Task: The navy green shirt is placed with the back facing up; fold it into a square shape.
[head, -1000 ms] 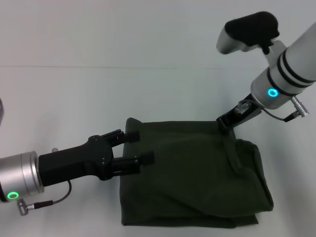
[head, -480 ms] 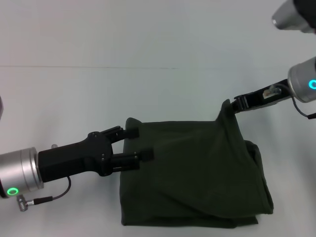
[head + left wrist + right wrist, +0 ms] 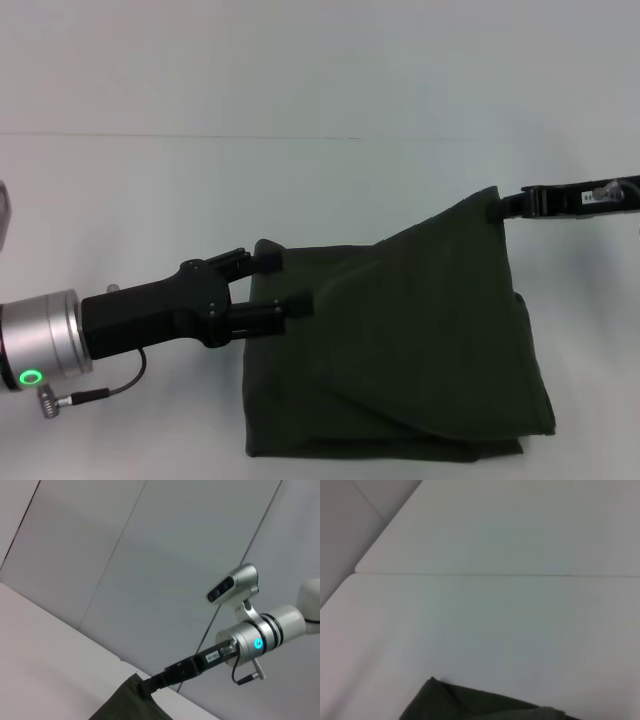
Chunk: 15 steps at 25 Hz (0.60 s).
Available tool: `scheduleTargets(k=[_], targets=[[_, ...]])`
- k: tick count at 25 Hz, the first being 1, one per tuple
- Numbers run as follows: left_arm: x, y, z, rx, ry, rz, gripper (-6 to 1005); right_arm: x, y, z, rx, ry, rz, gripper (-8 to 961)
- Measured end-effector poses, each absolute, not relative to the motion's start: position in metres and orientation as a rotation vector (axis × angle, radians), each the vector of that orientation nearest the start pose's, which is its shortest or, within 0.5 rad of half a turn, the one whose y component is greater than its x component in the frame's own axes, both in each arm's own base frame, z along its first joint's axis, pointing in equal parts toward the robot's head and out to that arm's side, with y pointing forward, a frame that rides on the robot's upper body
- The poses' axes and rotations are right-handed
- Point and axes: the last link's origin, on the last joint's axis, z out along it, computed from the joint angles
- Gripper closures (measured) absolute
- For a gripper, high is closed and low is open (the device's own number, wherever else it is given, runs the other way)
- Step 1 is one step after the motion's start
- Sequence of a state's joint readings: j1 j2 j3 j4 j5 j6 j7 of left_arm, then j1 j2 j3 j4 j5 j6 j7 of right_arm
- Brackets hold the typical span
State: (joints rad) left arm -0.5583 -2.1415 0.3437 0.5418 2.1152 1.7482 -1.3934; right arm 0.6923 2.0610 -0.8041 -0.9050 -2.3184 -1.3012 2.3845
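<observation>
The navy green shirt (image 3: 400,350) lies folded into a thick, roughly square bundle on the white table, plain side showing. My right gripper (image 3: 497,208) is shut on the bundle's far right corner and holds that top layer lifted and stretched toward the right. The left wrist view shows the same pinch, right gripper (image 3: 147,685) on the shirt corner (image 3: 125,707). My left gripper (image 3: 283,282) is open, its two fingers (image 3: 298,303) spread over the shirt's left edge. A dark strip of the shirt (image 3: 470,705) shows in the right wrist view.
The white table (image 3: 320,190) stretches around the shirt, with a faint seam line across it behind the bundle. Grey wall panels (image 3: 150,555) stand beyond the table.
My right gripper has moved right and away, drawing the shirt's far right corner up and out so the top layer is now taut. The left gripper has barely shifted.
</observation>
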Motion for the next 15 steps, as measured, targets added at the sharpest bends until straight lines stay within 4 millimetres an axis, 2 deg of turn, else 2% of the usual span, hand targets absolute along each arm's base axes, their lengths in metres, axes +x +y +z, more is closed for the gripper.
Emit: scheduleTargets(k=[11,15], targets=[[-0.250,0.305,-0.014,-2.643,-0.851,-1.105,113,0.274,0.403,0.031,-2.189,1.467,0.371,932],[-0.249,0.305,-0.015,-2.643,-0.853,-1.109,114,0.281,0.403,0.025,-2.172,1.462,0.370,928]])
